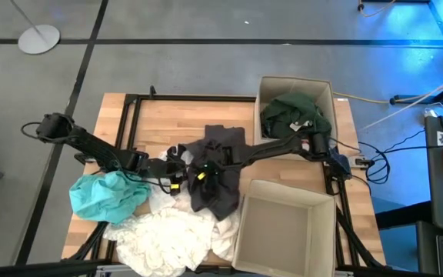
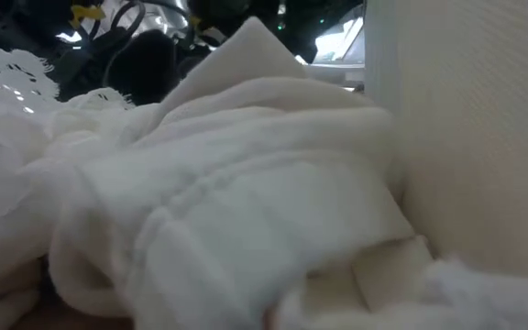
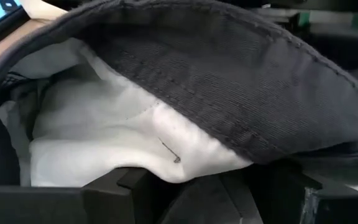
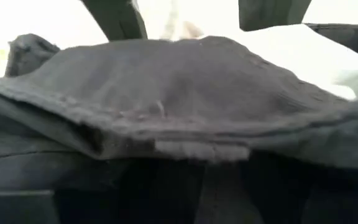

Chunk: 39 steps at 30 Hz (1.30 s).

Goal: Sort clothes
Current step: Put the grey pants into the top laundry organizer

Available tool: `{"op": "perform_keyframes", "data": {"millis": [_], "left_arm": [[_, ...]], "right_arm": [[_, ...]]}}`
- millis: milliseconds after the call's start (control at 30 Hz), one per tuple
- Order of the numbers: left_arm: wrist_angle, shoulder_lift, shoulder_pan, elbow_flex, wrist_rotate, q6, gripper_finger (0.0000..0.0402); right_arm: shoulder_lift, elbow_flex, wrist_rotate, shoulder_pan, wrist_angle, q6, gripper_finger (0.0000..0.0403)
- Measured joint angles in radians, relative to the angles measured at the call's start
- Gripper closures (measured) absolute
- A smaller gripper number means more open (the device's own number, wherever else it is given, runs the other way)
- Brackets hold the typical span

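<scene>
Crowding dark grey garment (image 1: 215, 173): white clothes (image 1: 168, 235), box (image 1: 283, 227).

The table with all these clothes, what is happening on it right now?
Both arms meet at the middle of the table, over a dark grey garment. The left claw and the right claw each have this grey fabric close in front. Whether either grips it is not visible. A dark green garment already lies in the far box. The teal garment and the white pile wait; the near box is empty.
</scene>
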Motion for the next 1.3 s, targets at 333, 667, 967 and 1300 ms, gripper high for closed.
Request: {"op": "perform_keyframes", "data": {"millis": [333, 667, 967, 1300], "left_arm": [[0.057, -0.002, 0.001, 0.001, 0.028, 0.009, 0.0199], [0.035, -0.010, 0.002, 0.000, 0.010, -0.011, 0.0199], [-0.103, -0.214, -0.002, 0.022, 0.038, -0.058, 0.0199], [-0.287, -0.490, -0.003, 0.021, 0.031, -0.053, 0.0198]], "right_arm": [[0.066, 0.000, 0.040, 0.000, 0.146, 0.000, 0.0164], [0.067, -0.003, 0.060, 0.003, 0.168, -0.036, 0.0373], [-0.039, -0.003, 0.090, -0.002, 0.133, -0.106, 0.0387], [-0.184, -0.003, 0.243, -0.005, 0.054, -0.189, 0.0387]]}}
